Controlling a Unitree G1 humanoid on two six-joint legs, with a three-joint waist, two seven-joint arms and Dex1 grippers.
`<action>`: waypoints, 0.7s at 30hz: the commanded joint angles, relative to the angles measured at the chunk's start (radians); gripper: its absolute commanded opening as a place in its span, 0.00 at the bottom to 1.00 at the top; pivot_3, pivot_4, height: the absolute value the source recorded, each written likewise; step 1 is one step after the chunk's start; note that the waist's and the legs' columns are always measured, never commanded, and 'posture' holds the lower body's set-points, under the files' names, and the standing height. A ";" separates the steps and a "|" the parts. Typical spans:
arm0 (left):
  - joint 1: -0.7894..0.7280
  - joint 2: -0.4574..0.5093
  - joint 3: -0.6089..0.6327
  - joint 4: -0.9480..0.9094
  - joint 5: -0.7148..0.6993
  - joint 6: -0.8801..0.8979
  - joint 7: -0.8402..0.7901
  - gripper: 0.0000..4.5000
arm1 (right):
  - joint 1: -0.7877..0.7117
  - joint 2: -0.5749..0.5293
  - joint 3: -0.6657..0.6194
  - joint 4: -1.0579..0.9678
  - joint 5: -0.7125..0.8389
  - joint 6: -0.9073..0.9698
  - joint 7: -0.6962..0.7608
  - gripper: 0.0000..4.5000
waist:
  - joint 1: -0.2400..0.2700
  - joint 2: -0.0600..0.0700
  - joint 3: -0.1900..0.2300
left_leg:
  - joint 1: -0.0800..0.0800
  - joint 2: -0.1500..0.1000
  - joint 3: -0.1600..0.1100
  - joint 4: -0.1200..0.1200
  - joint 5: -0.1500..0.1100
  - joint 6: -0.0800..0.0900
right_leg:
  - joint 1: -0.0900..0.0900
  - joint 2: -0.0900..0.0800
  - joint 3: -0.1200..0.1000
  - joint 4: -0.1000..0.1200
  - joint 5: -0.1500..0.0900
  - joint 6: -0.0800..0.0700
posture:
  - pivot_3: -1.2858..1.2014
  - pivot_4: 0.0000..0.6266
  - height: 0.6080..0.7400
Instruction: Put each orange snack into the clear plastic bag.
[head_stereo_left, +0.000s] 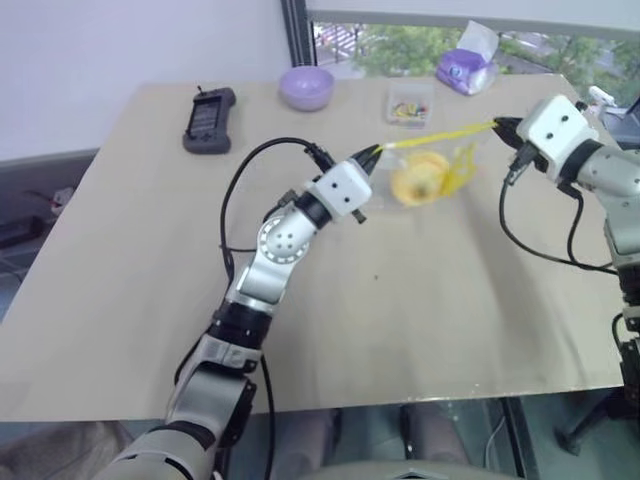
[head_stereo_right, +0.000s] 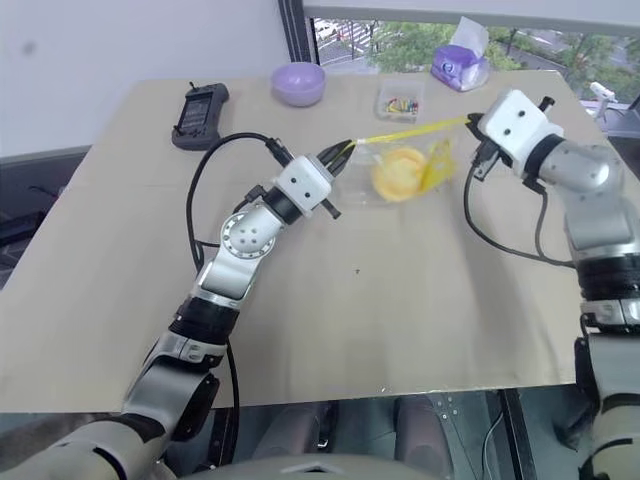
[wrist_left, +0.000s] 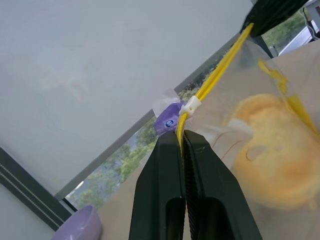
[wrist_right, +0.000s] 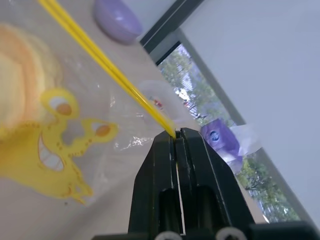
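Beige and broad, the surface (head_stereo_left: 420, 320) runs back to a white wall and a window onto green trees. Along its far edge in the head views sit a black handheld device (head_stereo_left: 209, 119), a lilac bowl (head_stereo_left: 306, 87), a small clear box (head_stereo_left: 410, 104) and a purple tissue pack (head_stereo_left: 464, 70). Near centre frame the clear plastic bag (head_stereo_left: 436, 172) hangs stretched by its yellow strip, the left gripper (head_stereo_left: 374, 151) and right gripper (head_stereo_left: 500, 126) each clamped on one end. Inside sits the orange snack (head_stereo_left: 417, 181). Wrist views add a white slider (wrist_left: 190, 105) and a yellow cartoon face (wrist_right: 60, 150).
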 joint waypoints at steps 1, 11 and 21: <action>0.038 0.015 -0.002 -0.018 -0.018 -0.017 -0.029 0.00 | 0.081 -0.055 -0.055 -0.135 0.052 0.114 0.071 0.01 | 0.000 0.000 0.000 | 0.000 0.000 0.000 0.000 0.000 0.000 | 0.000 0.000 0.000 0.000 0.000 0.000 | 0.52 0.24 1.00; 0.056 0.006 -0.024 -0.027 -0.029 -0.010 -0.090 0.00 | 0.144 -0.129 -0.022 -0.372 0.120 0.295 0.246 0.37 | -0.002 0.000 0.000 | 0.001 0.000 0.000 0.001 0.000 0.000 | 0.000 0.000 0.000 0.002 0.000 0.000 | 0.52 0.24 1.00; 0.064 -0.001 -0.043 -0.037 -0.024 -0.021 -0.122 0.00 | -0.021 0.025 0.121 -0.433 0.116 0.317 0.279 0.37 | 0.003 0.000 0.000 | 0.000 0.001 -0.001 0.002 0.000 0.000 | 0.000 0.000 0.000 0.001 0.000 0.000 | 0.52 0.24 1.00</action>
